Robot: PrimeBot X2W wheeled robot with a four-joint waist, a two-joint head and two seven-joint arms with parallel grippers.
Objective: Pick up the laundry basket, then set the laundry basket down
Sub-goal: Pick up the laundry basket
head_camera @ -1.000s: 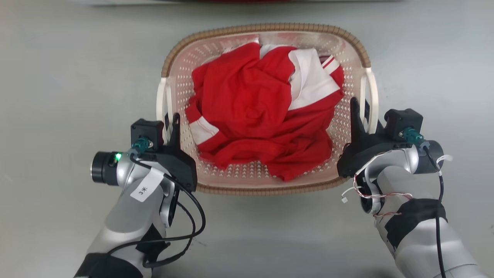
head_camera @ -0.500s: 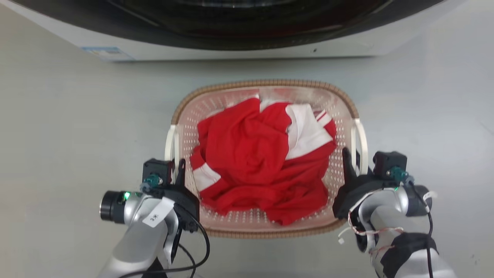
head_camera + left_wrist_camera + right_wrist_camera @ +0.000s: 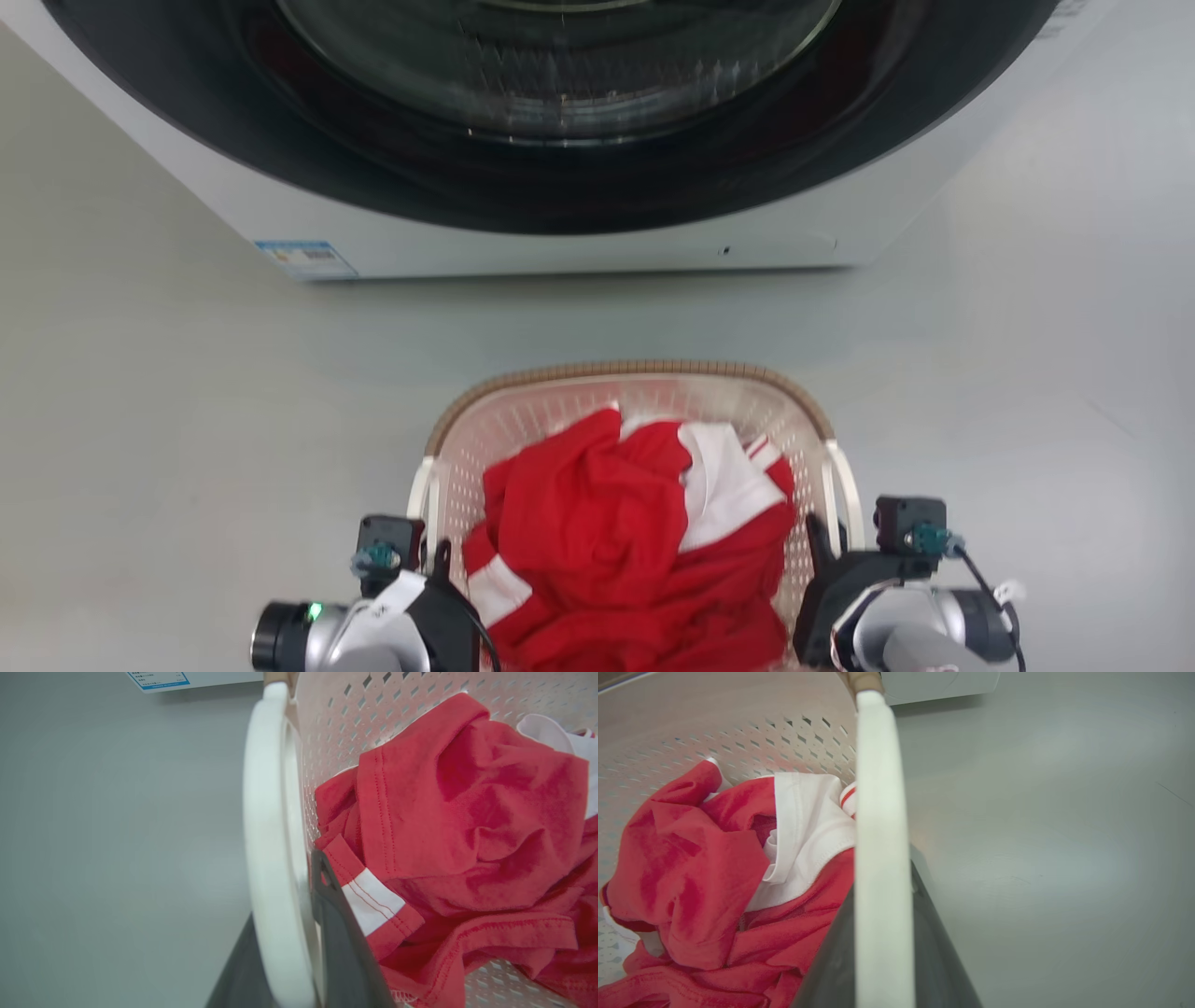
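Grip secure, we are clamping the left gripper (image 3: 428,556) and right gripper (image 3: 828,530) onto the handles (image 3: 266,835) of the laundry basket (image 3: 635,371), seemingly mid-carry, next needing level, matched lowering.

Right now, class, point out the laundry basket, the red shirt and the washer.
laundry basket (image 3: 635,371): head view, far brown rim.
red shirt (image 3: 579,523): head view, middle of the crumpled cloth.
washer (image 3: 560,252): head view, white panel below the door.
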